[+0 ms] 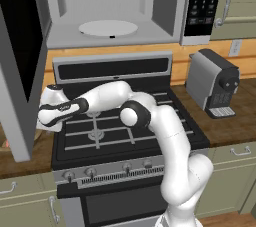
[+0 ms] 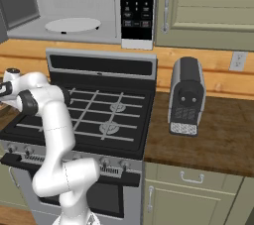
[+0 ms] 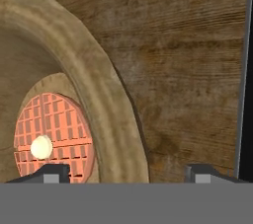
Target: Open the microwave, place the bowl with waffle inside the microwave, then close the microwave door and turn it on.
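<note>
Fingers spread wide, nothing between them; gripper (image 3: 127, 171) sits low over the bowl (image 3: 106, 94), its thick rim running between the two tips, one tip over the bowl's inside, the other over the wooden counter (image 3: 188, 70). Waffle (image 3: 52, 136) lies flat in the bowl bottom, a small pale lump on it. Bowl rests on the counter left of the stove (image 1: 125, 136). Microwave (image 1: 112, 8) above the stove, far side; microwave door (image 1: 20, 66) swung open to the left, turntable (image 1: 107, 27) bare
</note>
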Available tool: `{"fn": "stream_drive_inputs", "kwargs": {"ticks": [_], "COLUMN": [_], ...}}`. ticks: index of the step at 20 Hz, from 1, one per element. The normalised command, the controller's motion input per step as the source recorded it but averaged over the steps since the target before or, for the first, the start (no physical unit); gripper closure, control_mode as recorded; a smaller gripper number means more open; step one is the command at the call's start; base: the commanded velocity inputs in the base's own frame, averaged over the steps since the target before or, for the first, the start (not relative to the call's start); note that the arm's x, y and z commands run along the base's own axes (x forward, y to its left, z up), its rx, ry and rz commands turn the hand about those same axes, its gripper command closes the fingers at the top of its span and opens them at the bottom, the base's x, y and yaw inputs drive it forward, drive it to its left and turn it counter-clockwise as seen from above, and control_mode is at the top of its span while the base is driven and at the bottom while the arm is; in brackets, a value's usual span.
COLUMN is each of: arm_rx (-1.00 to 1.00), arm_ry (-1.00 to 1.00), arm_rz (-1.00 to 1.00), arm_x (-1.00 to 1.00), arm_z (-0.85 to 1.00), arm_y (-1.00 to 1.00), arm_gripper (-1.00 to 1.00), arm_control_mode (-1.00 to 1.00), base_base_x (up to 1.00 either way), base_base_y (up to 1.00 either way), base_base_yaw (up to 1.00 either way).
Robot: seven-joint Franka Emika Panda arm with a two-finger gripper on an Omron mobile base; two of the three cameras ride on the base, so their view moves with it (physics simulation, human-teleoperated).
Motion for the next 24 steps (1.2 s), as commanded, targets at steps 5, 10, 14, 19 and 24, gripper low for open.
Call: {"fn": "stream_drive_inputs", "kwargs": {"ticks": [5,10,14,19,24], "arm_rx": [0.0,0.0,0.0,0.0,0.01], "arm_ry": [0.0,0.0,0.0,0.0,-0.02], "arm_rz": [0.0,0.0,0.0,-0.04,-0.18], "arm_x": [0.0,0.0,0.0,-0.04,-0.12], "arm_z": [0.0,0.0,0.0,0.07,0.27], "arm_y": [0.0,0.0,0.0,-0.11,-0.55], "arm_gripper": [1.0,1.0,1.0,1.0,1.0], "arm_control_mode": [-1.0,-1.0,-1.0,-1.0,-1.0], "base_base_x": [0.0,0.0,0.0,0.0,0.0], "base_base_y": [0.0,0.0,0.0,0.0,0.0], "base_base_yaw": [0.0,0.0,0.0,0.0,0.0]}}
